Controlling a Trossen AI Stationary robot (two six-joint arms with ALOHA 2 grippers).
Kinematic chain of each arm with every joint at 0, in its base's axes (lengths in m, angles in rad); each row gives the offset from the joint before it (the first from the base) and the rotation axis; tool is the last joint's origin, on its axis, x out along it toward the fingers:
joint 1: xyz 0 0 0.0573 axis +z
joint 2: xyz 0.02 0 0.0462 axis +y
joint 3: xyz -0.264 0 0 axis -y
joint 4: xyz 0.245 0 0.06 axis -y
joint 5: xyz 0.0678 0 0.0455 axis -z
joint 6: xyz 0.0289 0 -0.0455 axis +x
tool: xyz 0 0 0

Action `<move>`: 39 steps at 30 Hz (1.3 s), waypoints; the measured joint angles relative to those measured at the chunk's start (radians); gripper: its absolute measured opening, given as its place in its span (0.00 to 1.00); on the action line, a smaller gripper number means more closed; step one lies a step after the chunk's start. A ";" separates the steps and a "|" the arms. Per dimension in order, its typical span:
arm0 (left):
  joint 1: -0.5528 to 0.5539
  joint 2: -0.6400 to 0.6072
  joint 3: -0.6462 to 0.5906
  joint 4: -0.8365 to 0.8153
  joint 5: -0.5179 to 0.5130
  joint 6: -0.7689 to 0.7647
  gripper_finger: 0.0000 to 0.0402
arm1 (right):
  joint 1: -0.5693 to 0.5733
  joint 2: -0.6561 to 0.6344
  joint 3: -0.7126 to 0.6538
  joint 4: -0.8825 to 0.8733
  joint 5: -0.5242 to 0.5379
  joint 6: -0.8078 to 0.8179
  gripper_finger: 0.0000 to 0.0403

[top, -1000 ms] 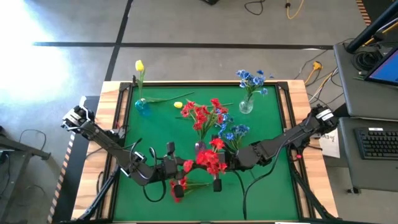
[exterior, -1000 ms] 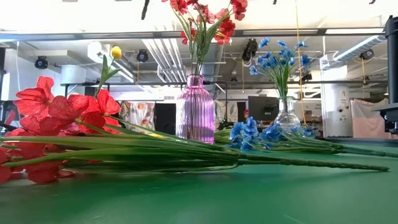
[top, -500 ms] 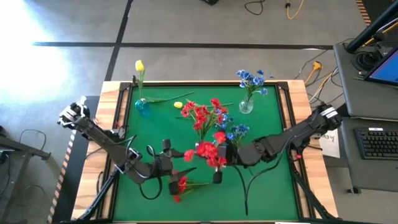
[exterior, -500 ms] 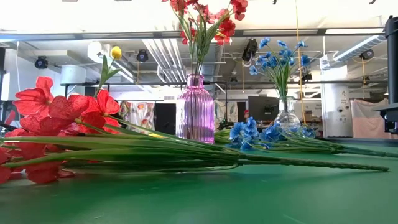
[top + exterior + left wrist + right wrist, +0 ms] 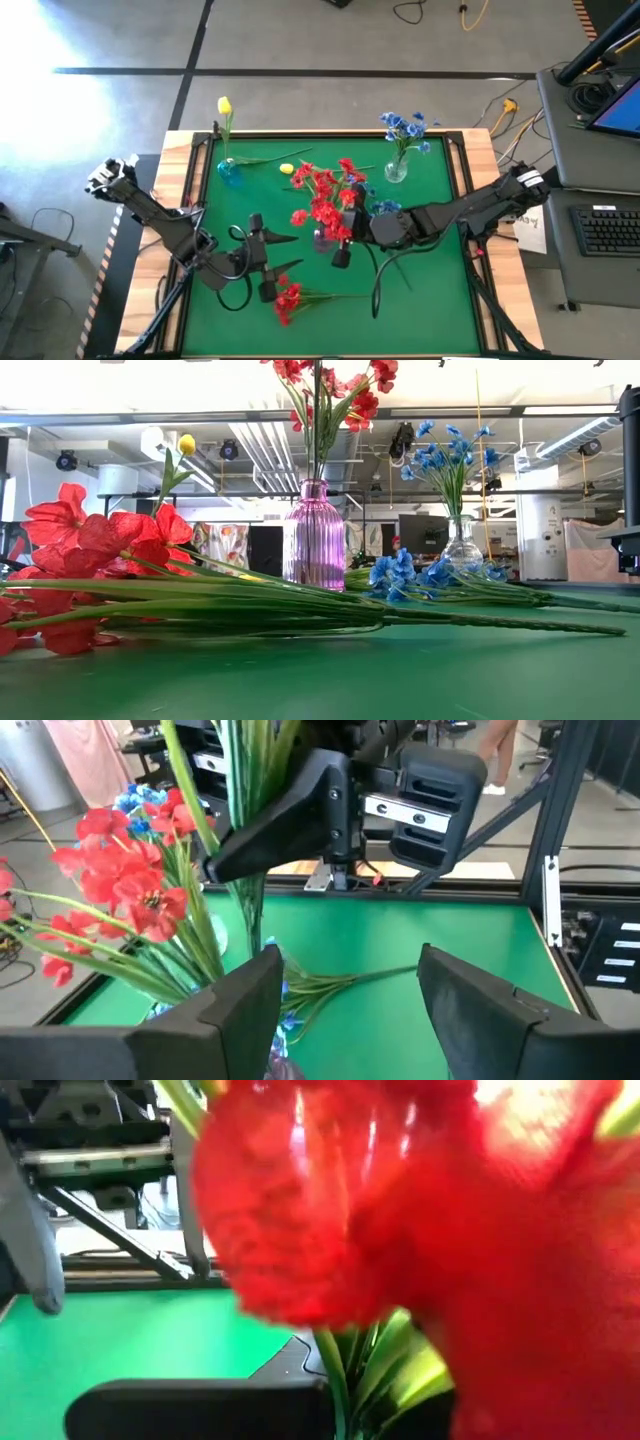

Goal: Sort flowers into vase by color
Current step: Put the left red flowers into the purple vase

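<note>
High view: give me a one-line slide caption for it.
Right gripper carries a red sprig over the pink vase; left gripper, fingers open, waits beside another red sprig lying on the mat.

L gripper fingers apart, R gripper clamped.

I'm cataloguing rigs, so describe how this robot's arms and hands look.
Both arms are dark, jointed links with pale fittings near their bases and black cables looping off them. The left hand has two broad, flat black fingers. The right hand is boxy and black, with white labels.
</note>
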 joint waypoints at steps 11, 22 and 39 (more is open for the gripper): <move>0.000 -0.042 0.000 -0.084 -0.070 -0.027 0.54 | -0.002 0.000 -0.002 -0.015 0.000 0.072 0.03; 0.000 -0.040 0.000 -0.091 -0.072 -0.029 0.54 | -0.022 0.008 -0.003 -0.030 0.001 0.111 0.03; 0.000 -0.038 0.000 -0.099 -0.072 -0.030 0.54 | -0.039 0.008 -0.019 -0.039 0.002 0.164 0.03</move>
